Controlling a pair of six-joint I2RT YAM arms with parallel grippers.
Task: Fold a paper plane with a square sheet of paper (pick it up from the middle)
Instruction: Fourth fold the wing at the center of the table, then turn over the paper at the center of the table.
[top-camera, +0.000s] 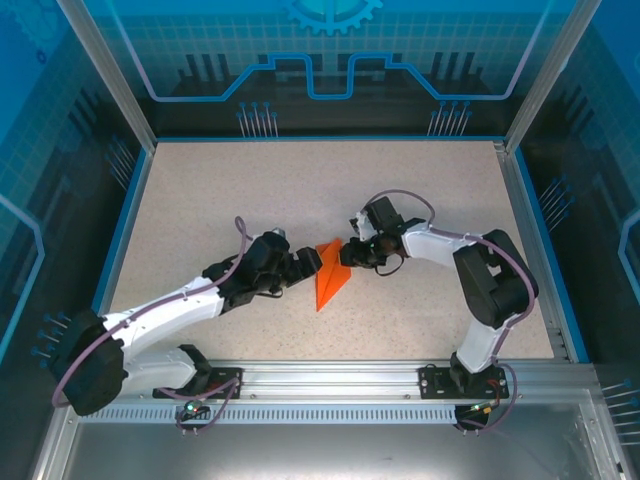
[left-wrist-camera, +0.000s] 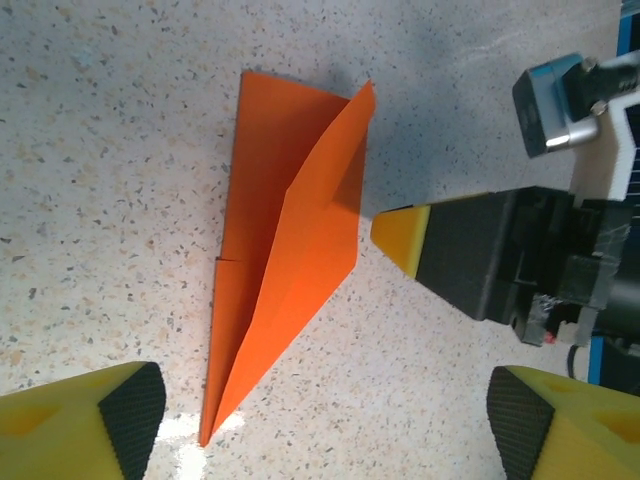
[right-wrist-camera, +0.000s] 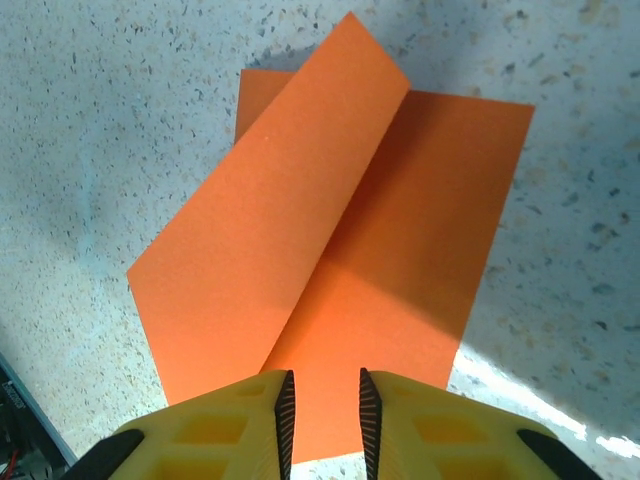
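Plane: light, thin, easily crumpled; best pinched along its centre crease. My left pincer gapes, released; my right pincer is barely parted, empty.

Orange paper plane: pointed dart, flap raised.

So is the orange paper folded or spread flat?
Folded: the bright orange paper is a pointed dart with creases, one flap lifted.

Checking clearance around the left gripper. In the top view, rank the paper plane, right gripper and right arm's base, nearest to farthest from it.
From the left gripper:
1. paper plane, just to its right.
2. right gripper, across the plane.
3. right arm's base, far off at the near right.
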